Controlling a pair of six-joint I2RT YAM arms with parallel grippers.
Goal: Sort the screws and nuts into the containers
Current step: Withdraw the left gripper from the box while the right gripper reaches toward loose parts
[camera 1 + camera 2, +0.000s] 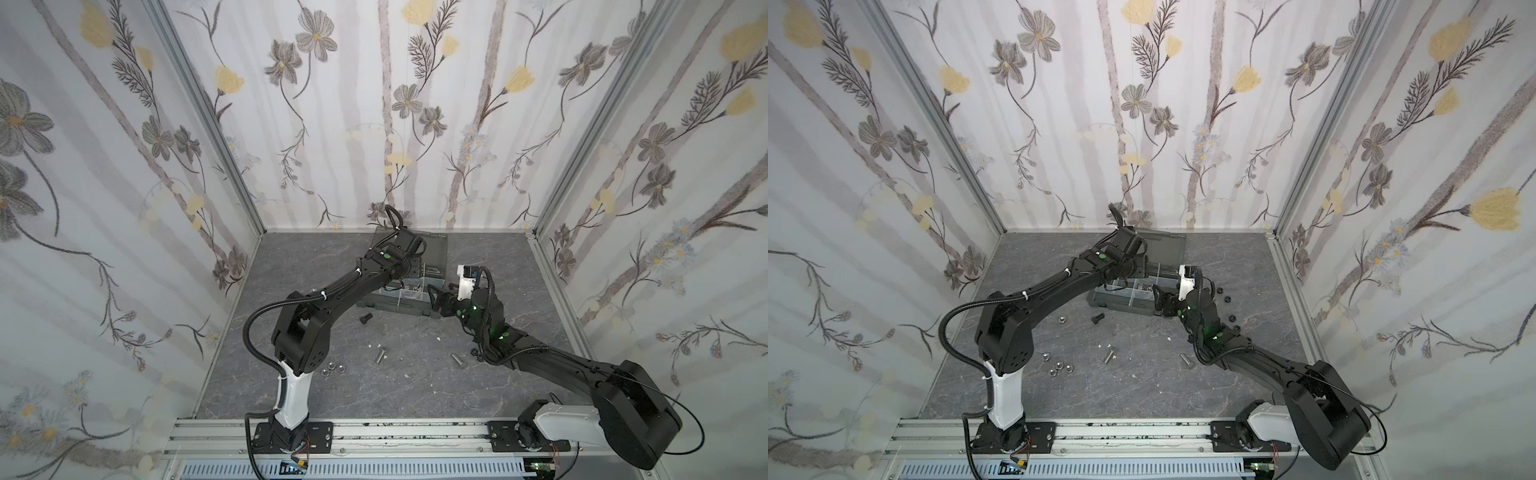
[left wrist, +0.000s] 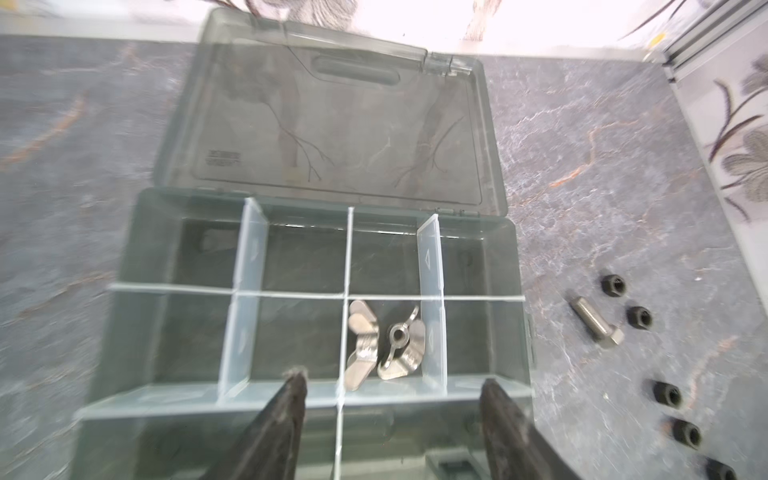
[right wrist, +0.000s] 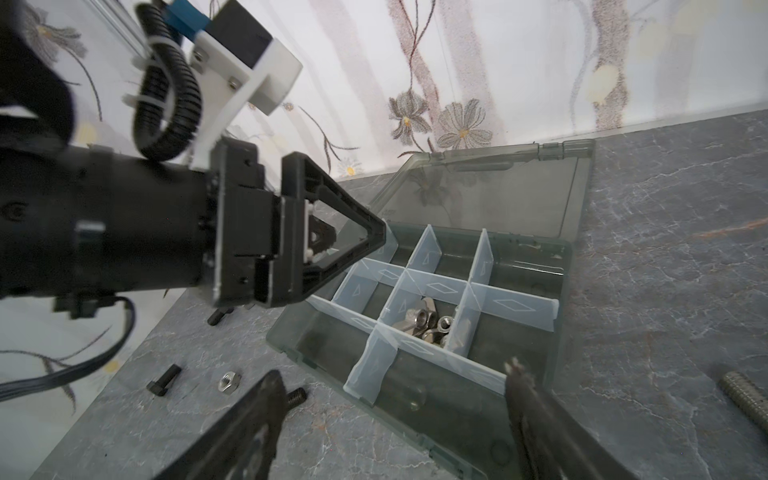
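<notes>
Presently we find both claws apart and empty. The left claw (image 2: pixel 395 378) hangs over the open organizer case (image 2: pixel 129 266); the right claw (image 3: pixel 395 372) hovers at the case's edge. One compartment holds at least two silver wing nuts (image 2: pixel 382 345). On the bench (image 2: pixel 582 166) beside the case we count five black nuts (image 2: pixel 639 317) and one silver screw (image 2: pixel 596 320). In both top views, two silver screws (image 1: pixel 380 355) lie mid-bench, one black screw (image 1: pixel 365 318) lies near the case front, and at least three silver hex nuts (image 1: pixel 332 368) sit by the left arm.
</notes>
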